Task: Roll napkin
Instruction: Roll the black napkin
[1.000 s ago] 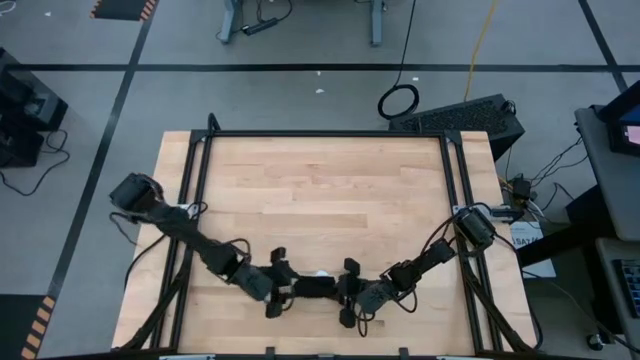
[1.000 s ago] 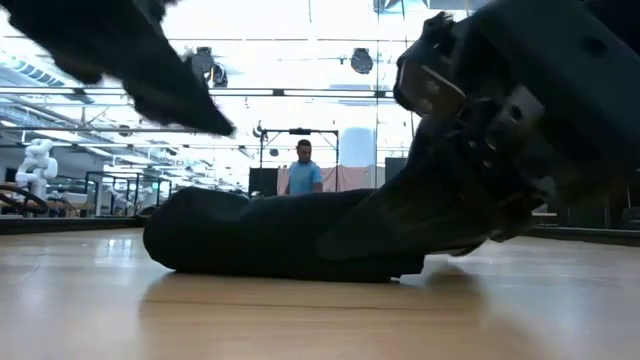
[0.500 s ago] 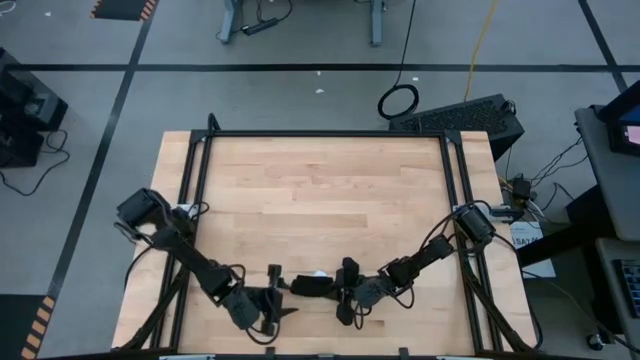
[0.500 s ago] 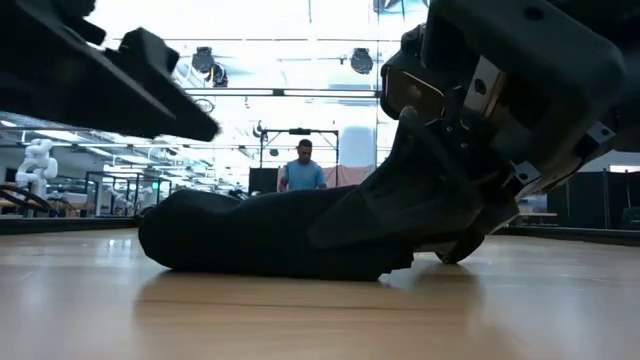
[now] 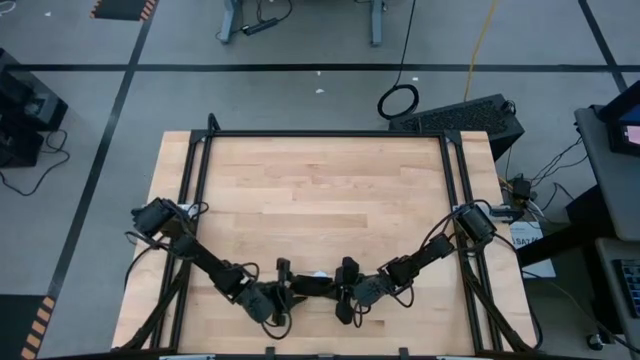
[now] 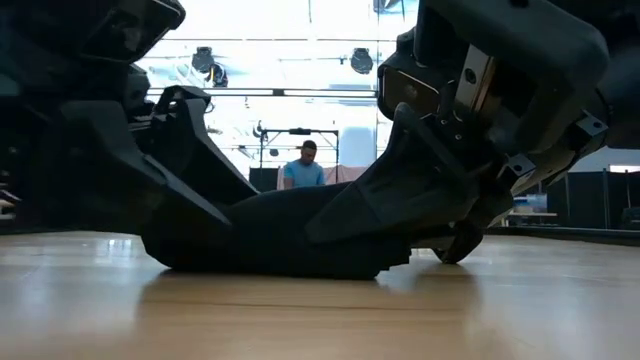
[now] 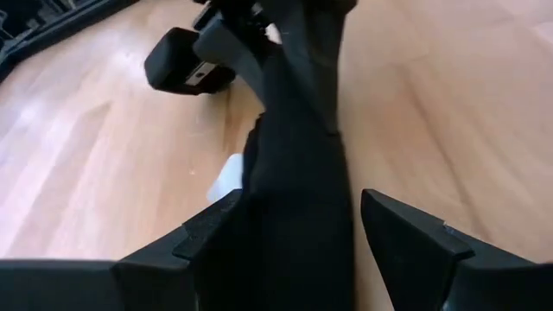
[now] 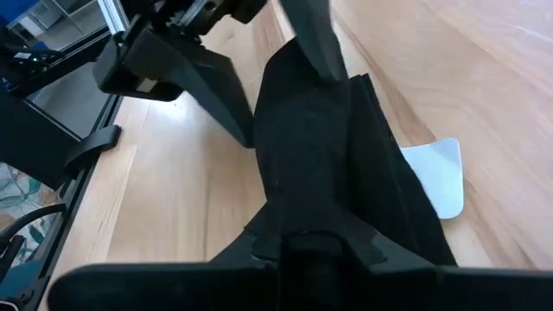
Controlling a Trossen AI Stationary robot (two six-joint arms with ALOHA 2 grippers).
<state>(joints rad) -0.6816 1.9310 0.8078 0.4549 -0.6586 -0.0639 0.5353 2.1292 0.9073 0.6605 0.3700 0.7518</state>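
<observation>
The black napkin (image 5: 312, 287) lies as a thick roll on the wooden table (image 5: 320, 190) near its front edge, its length running left to right. A small white tag (image 8: 432, 177) sticks out from one side. My right gripper (image 5: 345, 290) is shut on the roll's right end. My left gripper (image 7: 298, 216) is open at the roll's left end, one finger (image 7: 212, 233) on each side of the cloth. In the low view both grippers are down at table height, the left gripper (image 6: 190, 170) on the left and the right gripper (image 6: 340, 225) on the right. My right gripper pinches the napkin's right end (image 8: 311, 203) between its two fingers, over several bunched layers. It comes slanting down from the table's right, its fingers lying along the roll. The roll rests on the table. My left gripper straddles the left end (image 7: 298, 250); whether its fingers touch the cloth I cannot tell.
Black frame rails (image 5: 195, 200) run along the table's left and right sides. The far half of the wooden top is bare. A person (image 6: 303, 172) stands far behind the table in the room.
My left gripper rolled about its own axis, then came down to the table at the napkin's left end, staying open. My right gripper rolled a little while keeping its hold. The roll stayed on the table.
</observation>
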